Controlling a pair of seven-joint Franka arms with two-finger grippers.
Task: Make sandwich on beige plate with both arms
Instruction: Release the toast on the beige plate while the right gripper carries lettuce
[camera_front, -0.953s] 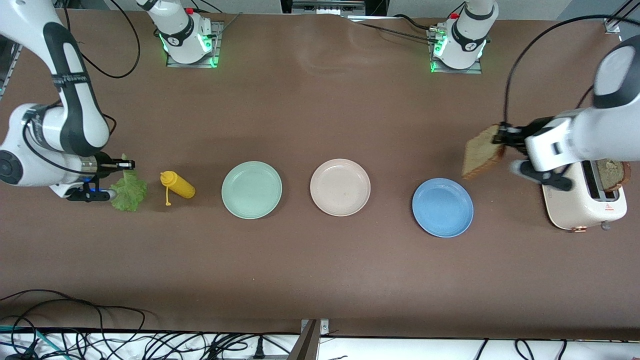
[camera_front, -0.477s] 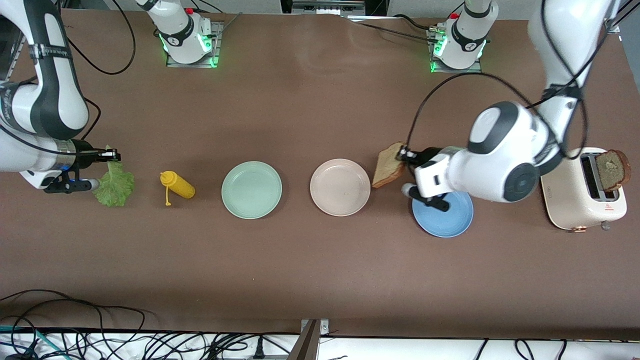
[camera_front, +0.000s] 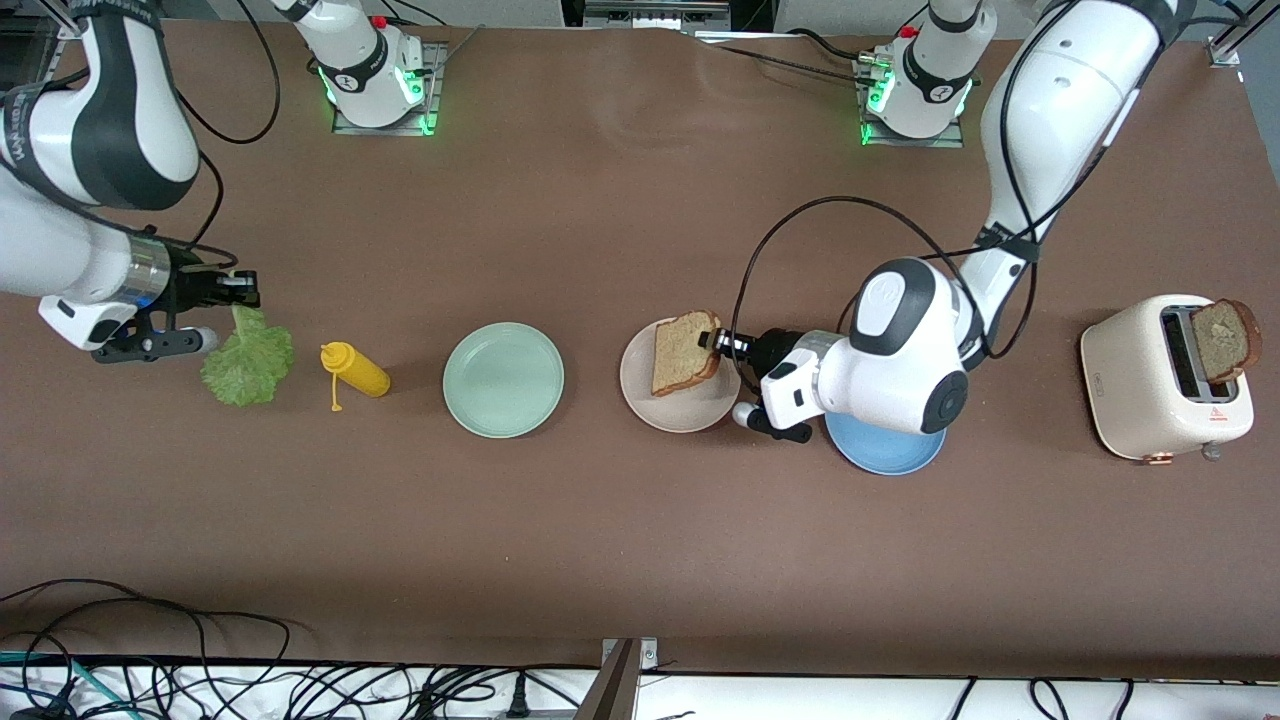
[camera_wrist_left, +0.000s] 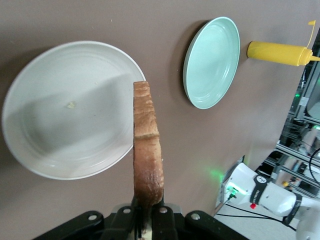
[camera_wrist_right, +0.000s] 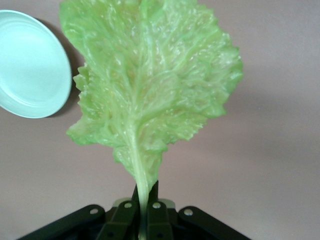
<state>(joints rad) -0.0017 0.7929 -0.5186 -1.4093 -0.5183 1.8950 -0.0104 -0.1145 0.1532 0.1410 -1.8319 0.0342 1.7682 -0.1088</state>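
Left gripper (camera_front: 716, 342): we are pinching a bread slice (camera_front: 684, 352) by one edge, over the beige plate (camera_front: 680, 412); in the left wrist view the jaws are clamping the crust and the slice (camera_wrist_left: 147, 150) is standing on edge above the plate (camera_wrist_left: 60, 110).

Right gripper (camera_front: 243, 293): we are holding a lettuce leaf (camera_front: 247, 357) by its stem at the right arm's end of the table, beside the yellow squeeze bottle (camera_front: 355, 371); the leaf (camera_wrist_right: 150, 80) is hanging free from the clenched fingers.

Sandwich so far: nothing is lying flat on the beige plate yet, and the second bread slice (camera_front: 1224, 340) is sitting in the toaster (camera_front: 1160, 395).

Risk, bread: we are carrying the slice tilted and roughly over the plate's middle, so letting go now could tip it onto the rim or the table (a flatter release looks safer).

Risk, lettuce: we are gripping only a thin stem, so a quick swing could tear it or shake the leaf loose.

Risk, route: the leaf is hanging low, and our path to the beige plate is crossing the bottle and the mint-green plate (camera_front: 503, 380); it could brush the bottle.

Risk, arms: both grippers are heading for one plate and could crowd each other there.
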